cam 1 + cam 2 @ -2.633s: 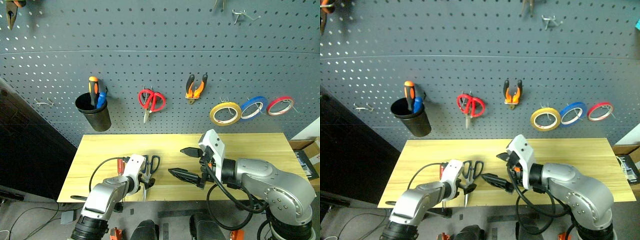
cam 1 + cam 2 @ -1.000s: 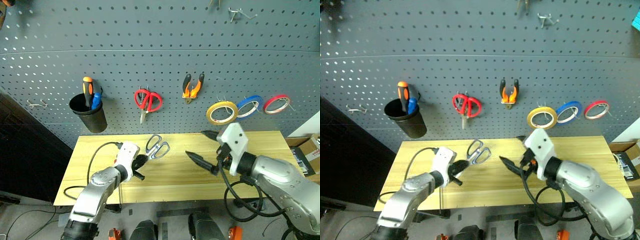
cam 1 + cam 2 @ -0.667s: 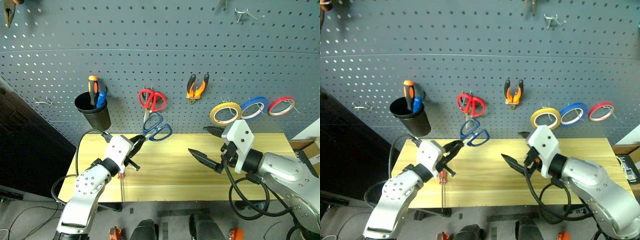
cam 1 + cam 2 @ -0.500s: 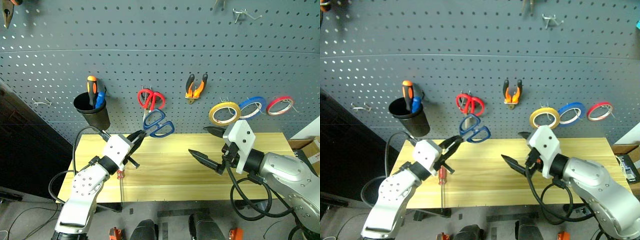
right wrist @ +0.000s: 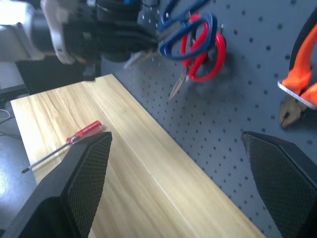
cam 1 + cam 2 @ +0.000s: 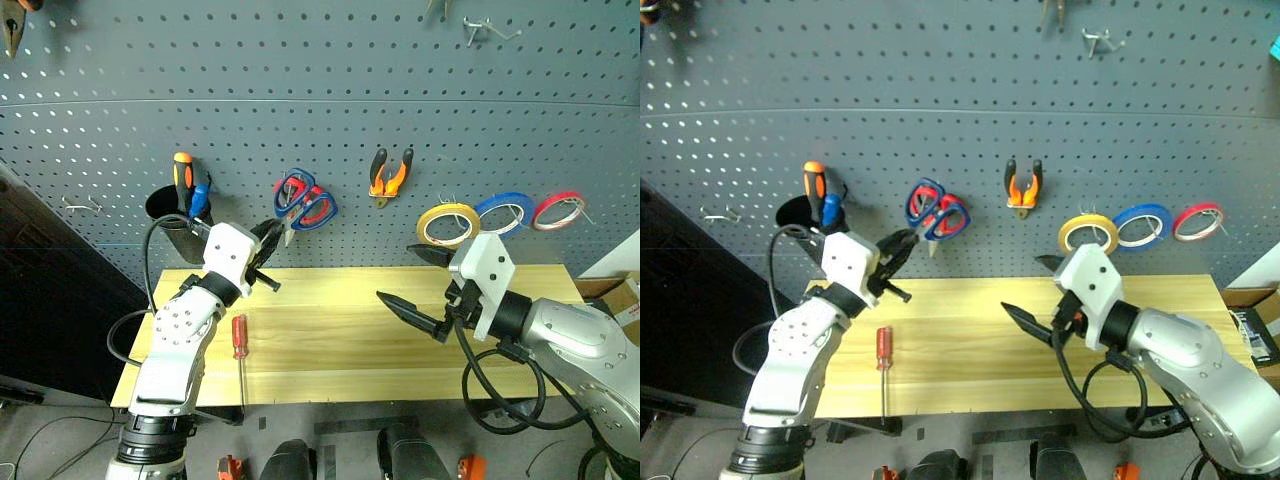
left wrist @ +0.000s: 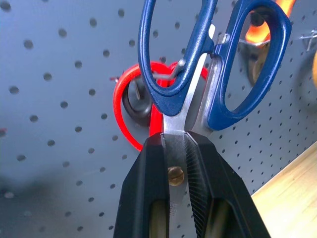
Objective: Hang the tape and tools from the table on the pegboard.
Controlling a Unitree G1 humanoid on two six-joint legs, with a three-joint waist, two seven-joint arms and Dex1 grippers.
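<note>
The step in hand looks to be the hanging of the blue-handled scissors [image 6: 303, 199]: the left gripper [image 6: 272, 234] is pressed together on their blades near the pivot screw, so the two handle loops stick out ahead of its fingertips and lie in front of the red-handled scissors [image 7: 130, 108] already on the pegboard [image 6: 330, 90]. In the left wrist view one blue loop overlaps the metal hook [image 7: 163, 76] that carries the red pair, though whether the loop is over the hook's tip or only in front of it cannot be told. The next move likely calls for easing a loop onto a hook, or shifting to a free one, then letting it settle before the fingers part. The right gripper [image 6: 418, 282] stands spread wide with nothing between its fingers, above the table [image 6: 340, 340] and well to the right of the left gripper. The red-handled screwdriver [image 6: 240, 342] lies on the table below and slightly behind the left gripper, not yet hung. The yellowish tape roll [image 6: 448, 225] hangs above the right gripper, and the orange-and-black pliers [image 6: 390, 176] hang up and to its left.
</note>
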